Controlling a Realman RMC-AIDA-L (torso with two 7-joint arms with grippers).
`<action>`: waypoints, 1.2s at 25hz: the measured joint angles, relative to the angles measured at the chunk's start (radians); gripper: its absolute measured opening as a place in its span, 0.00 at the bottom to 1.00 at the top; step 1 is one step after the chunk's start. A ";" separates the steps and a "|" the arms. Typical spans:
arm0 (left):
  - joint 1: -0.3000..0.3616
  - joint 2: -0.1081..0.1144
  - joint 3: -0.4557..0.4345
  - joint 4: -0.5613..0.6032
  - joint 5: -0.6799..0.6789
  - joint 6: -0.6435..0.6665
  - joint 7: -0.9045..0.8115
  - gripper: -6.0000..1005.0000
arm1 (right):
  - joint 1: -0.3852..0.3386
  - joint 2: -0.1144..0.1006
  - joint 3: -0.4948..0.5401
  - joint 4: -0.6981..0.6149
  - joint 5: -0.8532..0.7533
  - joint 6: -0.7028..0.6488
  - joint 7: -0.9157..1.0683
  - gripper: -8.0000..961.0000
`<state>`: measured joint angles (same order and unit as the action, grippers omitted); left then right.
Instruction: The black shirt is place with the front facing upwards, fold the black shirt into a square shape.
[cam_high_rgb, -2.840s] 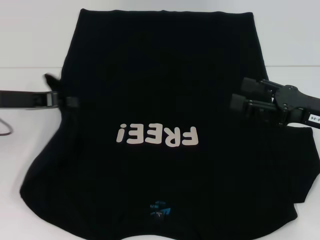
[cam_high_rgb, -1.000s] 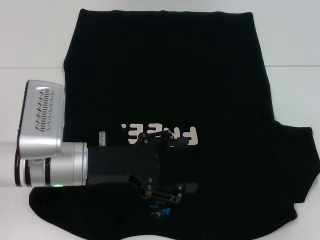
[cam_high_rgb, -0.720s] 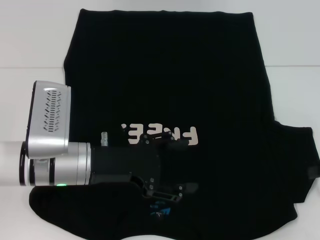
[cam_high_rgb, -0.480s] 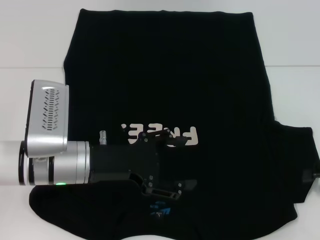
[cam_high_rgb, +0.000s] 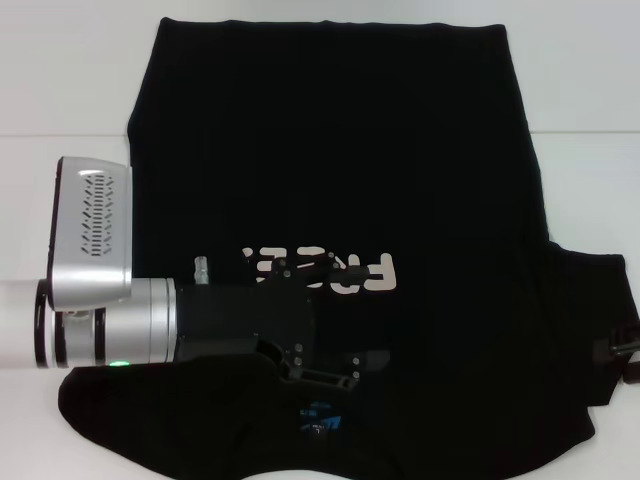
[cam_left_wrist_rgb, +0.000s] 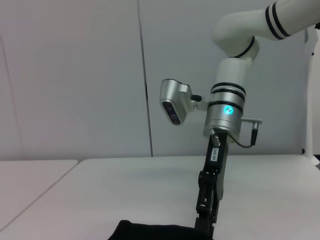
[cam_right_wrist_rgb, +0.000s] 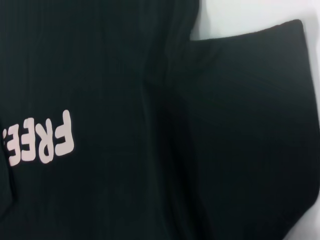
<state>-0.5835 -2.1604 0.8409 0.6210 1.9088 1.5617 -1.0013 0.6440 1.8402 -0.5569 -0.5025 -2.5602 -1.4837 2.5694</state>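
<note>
Currently the black shirt (cam_high_rgb: 340, 200) lies face up on the table (cam_high_rgb: 60, 70), lettering (cam_high_rgb: 350, 270) reading upside down from the head view, neck label nearest the robot. Note what has changed: a few seconds ago both arms stood at the shirt's two edges; now your left gripper (cam_high_rgb: 335, 325) reaches in over the chest, just below the lettering, with the left sleeve no longer spread out but lying inward along the near left edge. Over the last second that gripper has barely shifted. I judge the left sleeve fold to be done or nearly so, with the right sleeve (cam_high_rgb: 590, 320) not yet folded.

Your right gripper (cam_high_rgb: 622, 358) has withdrawn to the far right edge of the head view, beside the right sleeve. Your left gripper is open, and your right gripper is mostly open, though you cannot tell from any view whether it is closing.

Compare the views. The left wrist view shows the right arm upright with its gripper (cam_left_wrist_rgb: 205, 220) low at the cloth's edge (cam_left_wrist_rgb: 155, 231), which the head view clips. The right wrist view shows the right sleeve (cam_right_wrist_rgb: 250, 125) flat and spread.
</note>
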 joint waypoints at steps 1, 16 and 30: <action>0.000 0.000 -0.001 0.001 0.000 0.000 0.000 0.92 | 0.001 0.003 0.000 0.000 0.000 0.004 0.000 0.84; 0.003 0.001 -0.028 0.001 -0.002 -0.001 -0.003 0.92 | 0.004 0.019 -0.014 -0.012 -0.001 0.040 0.003 0.16; 0.005 -0.001 -0.028 0.000 -0.022 0.007 -0.029 0.92 | -0.034 0.022 -0.002 -0.079 0.005 0.118 -0.045 0.01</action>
<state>-0.5787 -2.1613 0.8129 0.6211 1.8865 1.5686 -1.0308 0.6100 1.8620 -0.5593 -0.5817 -2.5549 -1.3658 2.5244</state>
